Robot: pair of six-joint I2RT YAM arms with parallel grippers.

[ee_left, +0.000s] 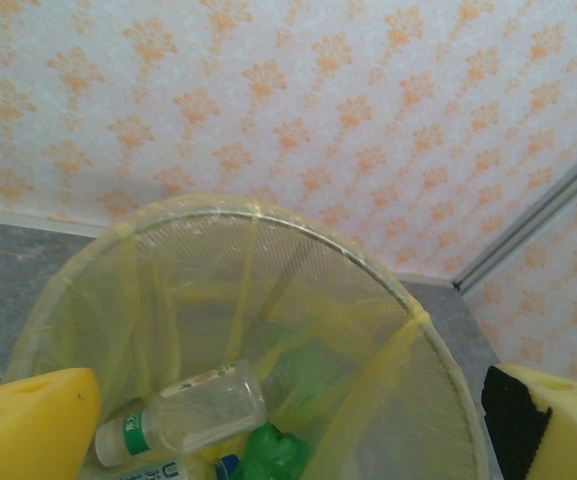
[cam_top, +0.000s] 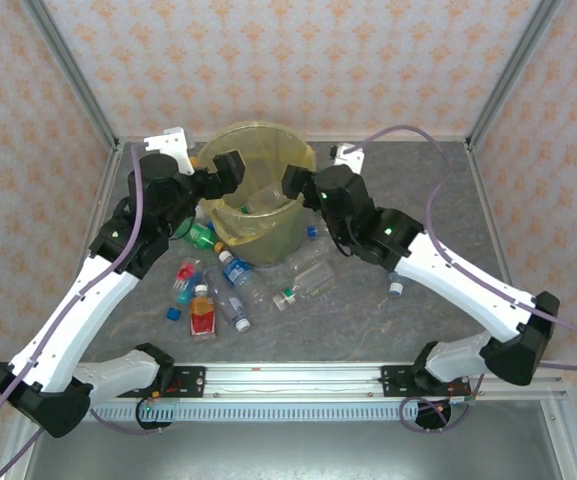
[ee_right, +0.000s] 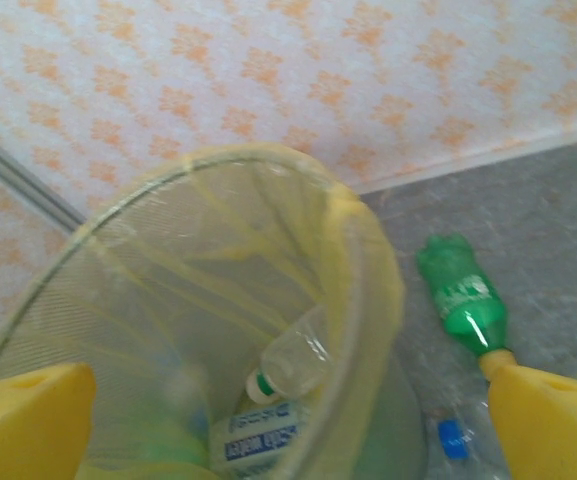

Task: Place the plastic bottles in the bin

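The bin (cam_top: 260, 200), lined with a yellow bag, stands at the back middle of the table. My left gripper (cam_top: 230, 170) hangs open over its left rim and my right gripper (cam_top: 293, 182) hangs open over its right rim; nothing is between either pair of fingers. In the left wrist view the left gripper (ee_left: 288, 440) looks down on a clear bottle (ee_left: 183, 410) and a green bottle (ee_left: 268, 455) inside the bin (ee_left: 298, 225). Below the right gripper (ee_right: 288, 430), a clear bottle (ee_right: 293, 365) and a blue-labelled bottle (ee_right: 258, 440) lie in the bin (ee_right: 363, 250). Several plastic bottles (cam_top: 238, 272) lie on the table in front.
On the table lie a green bottle (cam_top: 200, 235), a red-labelled bottle (cam_top: 202, 312), clear bottles (cam_top: 308, 280) and one more bottle (cam_top: 396, 285) under the right arm. A green bottle (ee_right: 463, 300) lies beside the bin. Papered walls and metal posts close in the table.
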